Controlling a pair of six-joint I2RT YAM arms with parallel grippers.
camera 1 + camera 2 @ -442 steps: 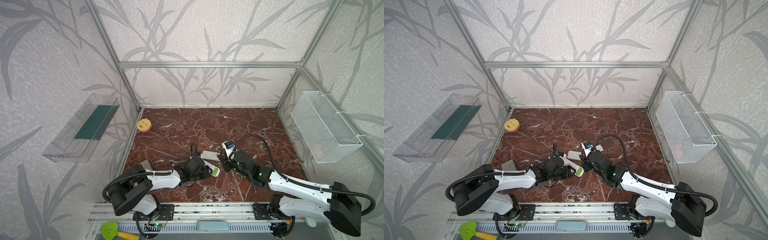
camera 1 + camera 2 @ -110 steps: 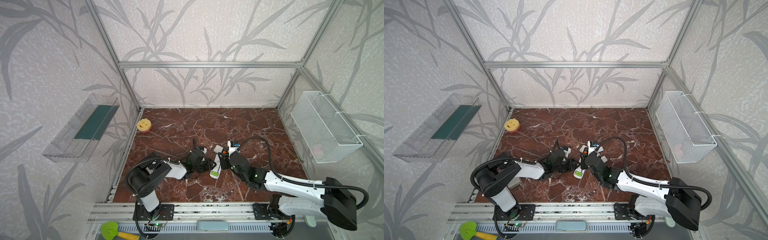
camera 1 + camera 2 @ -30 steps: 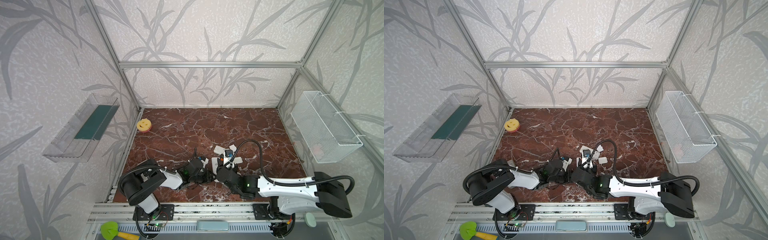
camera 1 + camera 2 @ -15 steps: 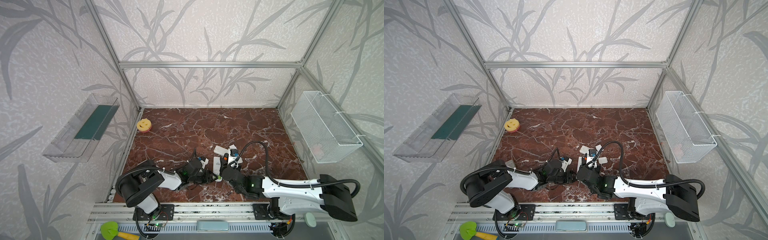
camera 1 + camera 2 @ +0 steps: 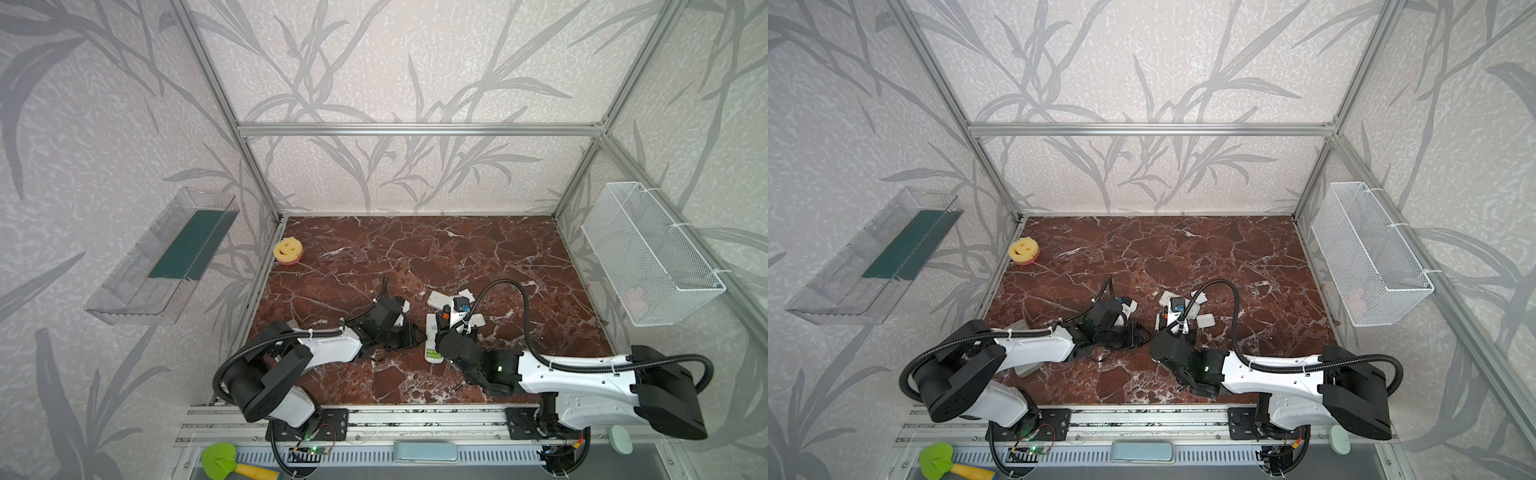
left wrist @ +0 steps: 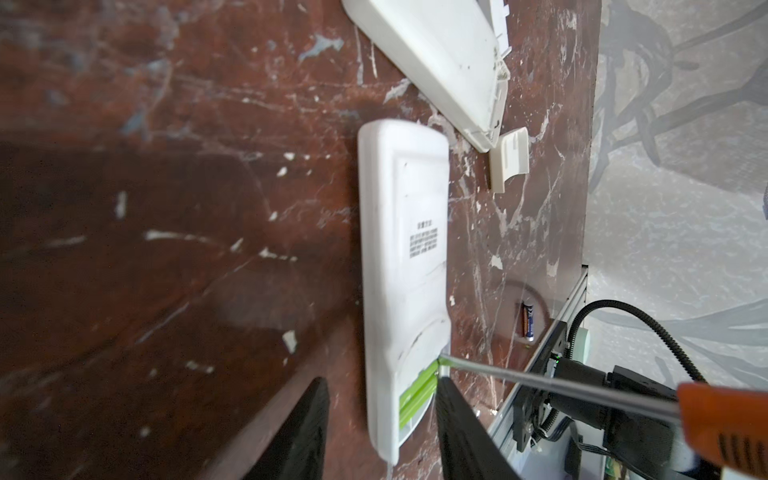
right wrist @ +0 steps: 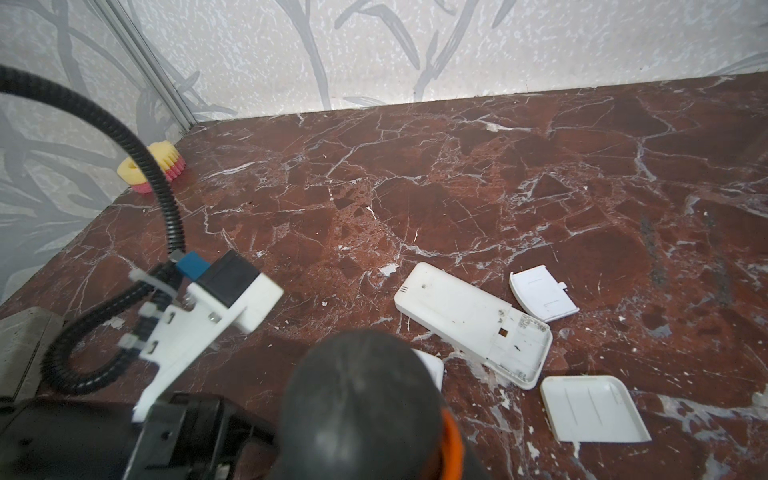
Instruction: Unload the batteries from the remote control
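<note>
On the left gripper [image 6: 380,384], black fingers [image 6: 299,428] parted, one to either side of the open end of a long white plastic remote control [image 6: 403,249] lying back-up on the red-brown marble tabletop [image 6: 166,208] — nothing gripped, a clear gap on at least one side. Between those fingers, in the uncovered compartment, two lime green batteries [image 6: 417,390] side by side. Against their end, the steel tip of an orange-handled screwdriver [image 6: 723,424]. Around that handle, the right gripper [image 5: 449,332], apparently clamped — its fingers hidden behind the dark butt in the right wrist view. Near the table's front edge, apart from the remote, one dark purplish battery [image 6: 528,322] lying loose. Farther out, a second white remote [image 7: 469,320], compartment uncovered, with two loose white battery covers [image 7: 542,293] just beside it. In the far left corner, a yellow smiley-face sponge [image 5: 287,250].
</note>
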